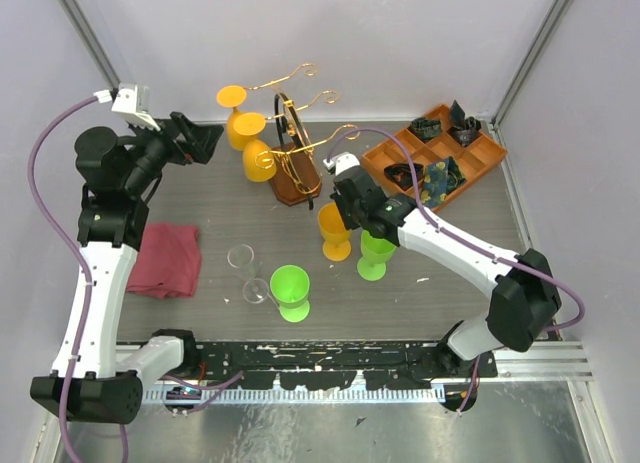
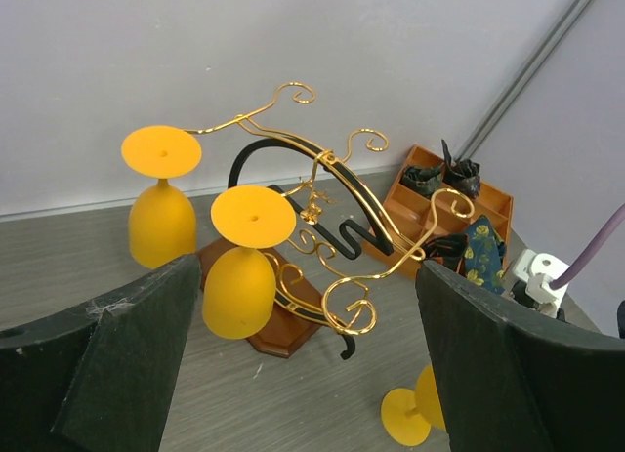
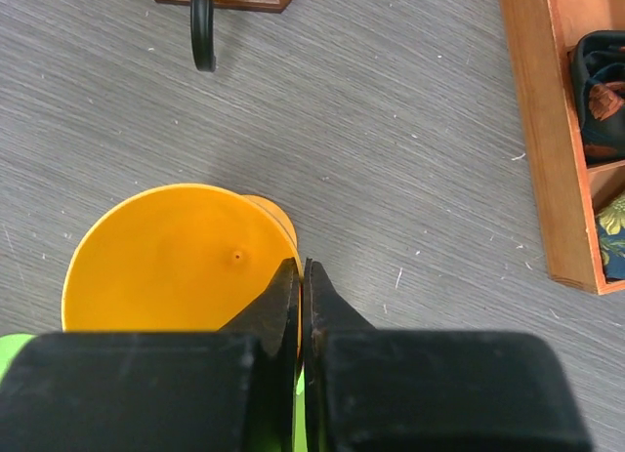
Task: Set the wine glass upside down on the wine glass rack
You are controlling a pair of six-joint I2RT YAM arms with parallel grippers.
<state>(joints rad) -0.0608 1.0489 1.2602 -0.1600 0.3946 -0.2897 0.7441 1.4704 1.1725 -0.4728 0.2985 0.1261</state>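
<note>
The wine glass rack (image 1: 297, 148) has gold wire arms, a dark hoop and a brown wooden base. Two orange glasses hang upside down on its left arms (image 2: 161, 213) (image 2: 239, 276). An upright orange wine glass (image 1: 334, 231) is just in front of the rack. My right gripper (image 1: 346, 209) is shut on its rim (image 3: 166, 257), one finger inside the bowl and one outside. I cannot tell whether its foot (image 2: 408, 416) rests on the table. My left gripper (image 1: 205, 141) is open and empty, raised left of the rack and facing it (image 2: 337, 169).
Two green glasses (image 1: 291, 291) (image 1: 376, 253) and one clear glass (image 1: 241, 258) (image 1: 257, 291) stand in front. A red cloth (image 1: 165, 260) lies at the left. An orange compartment tray (image 1: 478, 163) with dark items sits at the back right.
</note>
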